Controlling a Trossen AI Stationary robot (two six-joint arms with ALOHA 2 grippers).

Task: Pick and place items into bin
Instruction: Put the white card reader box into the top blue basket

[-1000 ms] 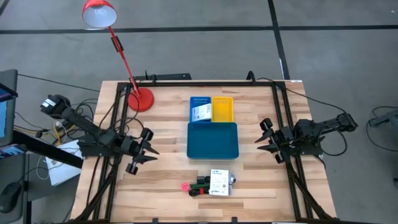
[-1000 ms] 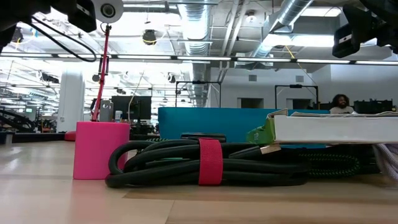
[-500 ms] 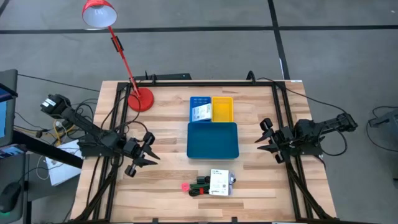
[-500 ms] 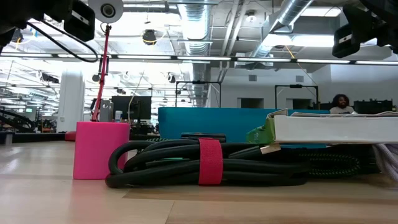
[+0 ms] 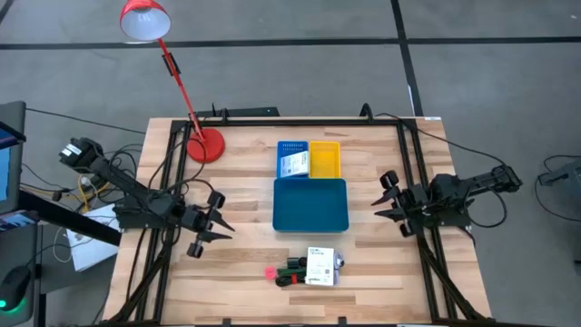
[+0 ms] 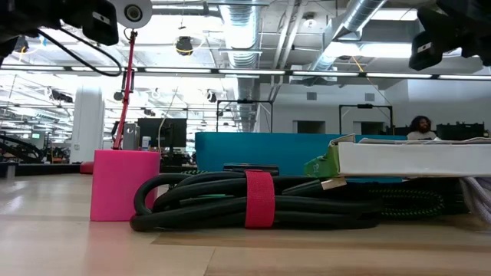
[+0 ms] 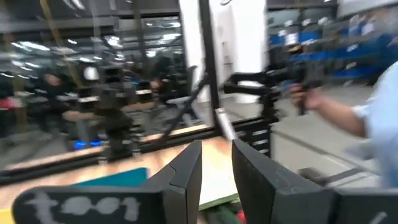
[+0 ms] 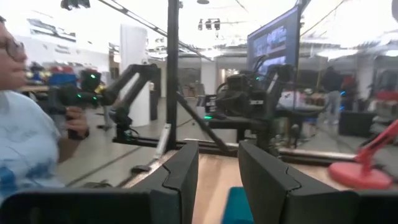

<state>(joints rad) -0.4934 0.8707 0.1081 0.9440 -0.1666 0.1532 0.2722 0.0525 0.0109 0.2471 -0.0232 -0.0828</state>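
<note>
The left gripper [image 5: 216,228] is held over the tabletop [image 5: 245,259] at its left side with fingers [image 7: 186,171] apart and empty, and the right gripper [image 5: 385,201] is held at the right side, right of the teal tray [image 5: 310,205], its fingers [image 8: 184,171] likewise apart and empty. One white packet [image 5: 291,164] is seen lying in the blue tray [image 5: 291,145], which is set beside the yellow tray [image 5: 325,160] just behind the teal tray. Near the front edge, a second packet [image 5: 320,267], a coiled cable [image 6: 253,201] and a pink block [image 5: 270,272] are grouped on the tabletop, apart from both grippers.
</note>
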